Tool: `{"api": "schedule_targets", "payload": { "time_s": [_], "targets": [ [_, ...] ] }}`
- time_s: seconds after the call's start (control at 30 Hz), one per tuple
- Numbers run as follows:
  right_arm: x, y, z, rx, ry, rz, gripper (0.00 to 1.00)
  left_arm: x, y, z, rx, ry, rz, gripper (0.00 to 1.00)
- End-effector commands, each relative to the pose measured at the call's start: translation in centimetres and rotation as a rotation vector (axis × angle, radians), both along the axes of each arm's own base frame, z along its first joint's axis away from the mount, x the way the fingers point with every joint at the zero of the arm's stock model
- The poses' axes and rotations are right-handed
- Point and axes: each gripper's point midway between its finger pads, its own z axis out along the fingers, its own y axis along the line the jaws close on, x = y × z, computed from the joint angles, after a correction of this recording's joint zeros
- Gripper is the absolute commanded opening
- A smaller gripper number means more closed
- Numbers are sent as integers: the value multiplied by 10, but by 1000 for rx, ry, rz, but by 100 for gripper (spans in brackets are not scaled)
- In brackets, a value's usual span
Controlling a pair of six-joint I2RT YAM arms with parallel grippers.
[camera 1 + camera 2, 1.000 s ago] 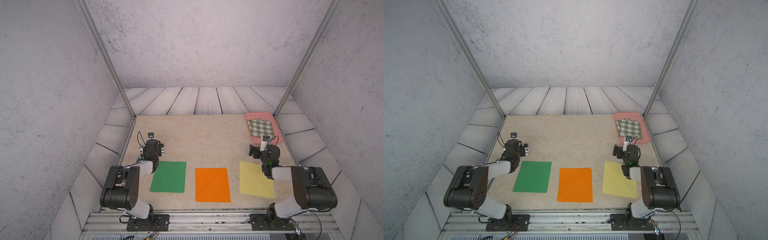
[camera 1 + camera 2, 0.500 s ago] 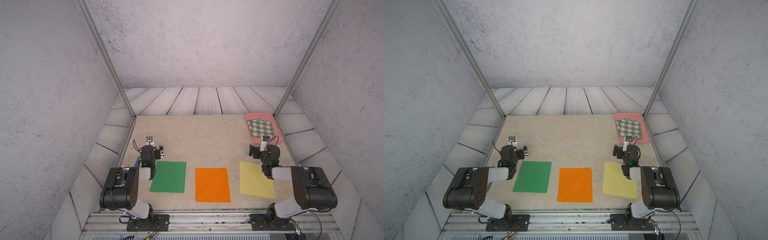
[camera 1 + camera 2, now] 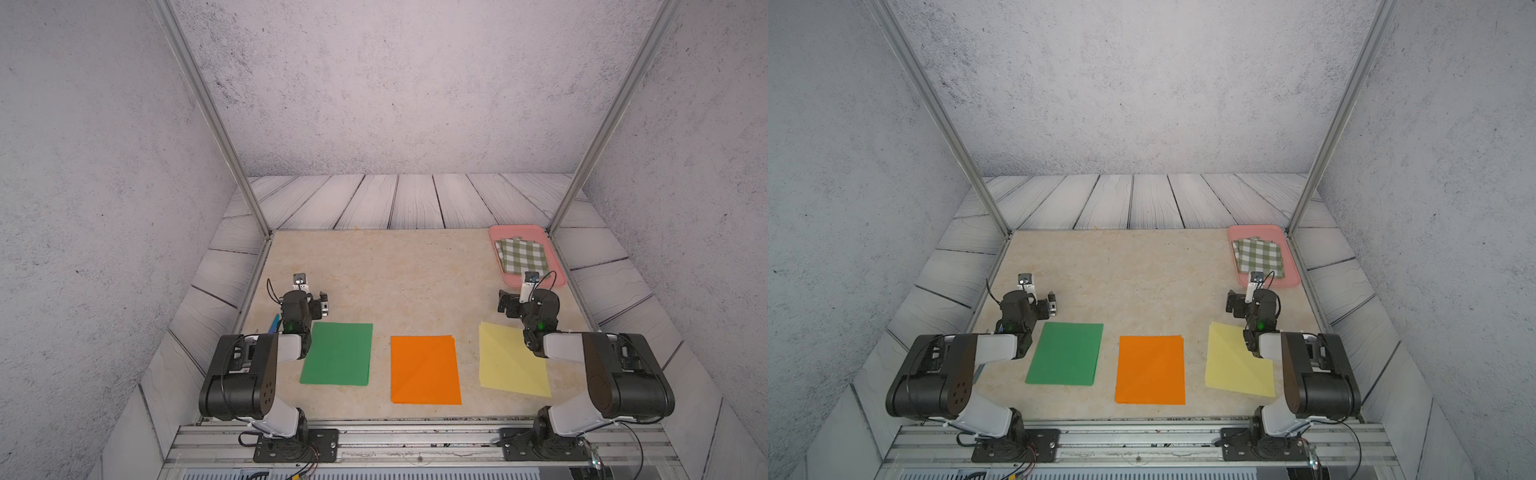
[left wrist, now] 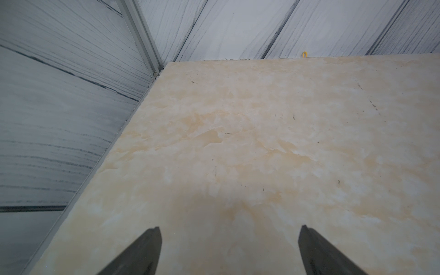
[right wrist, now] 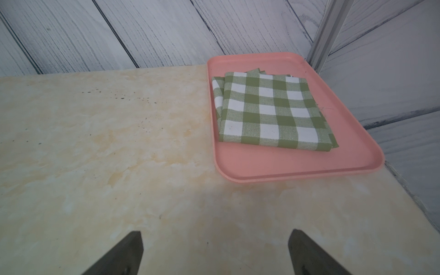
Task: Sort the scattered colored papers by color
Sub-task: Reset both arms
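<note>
Three colored papers lie flat in a row near the table's front edge in both top views: green on the left, orange in the middle, pale yellow on the right. A second edge peeks out at the green and orange sheets' sides. My left gripper hovers open just behind the green paper's far left corner, nothing between its fingers. Behind the yellow paper's far corner, my right gripper is open and empty too. Neither wrist view shows any paper.
A pink tray holding a folded green-and-white checked cloth sits at the back right corner. A thin blue strip lies at the table's left edge beside the left arm. Metal posts stand at both back corners.
My left wrist has drawn back slightly toward the front and turned, staying open. The right arm and the papers have not moved.
</note>
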Motion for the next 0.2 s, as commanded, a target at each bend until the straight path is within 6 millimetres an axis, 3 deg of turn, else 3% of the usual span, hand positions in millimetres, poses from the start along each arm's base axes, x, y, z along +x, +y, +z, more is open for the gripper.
{"api": "schedule_targets", "payload": {
  "time_s": [0.0,0.17],
  "targets": [
    [5,1,-2,-14,12,3,99,3,1,7,-10,-15,0,96],
    [2,2,0,-17,1,8,99,3,1,7,-8,-15,-1,96]
  ]
}}
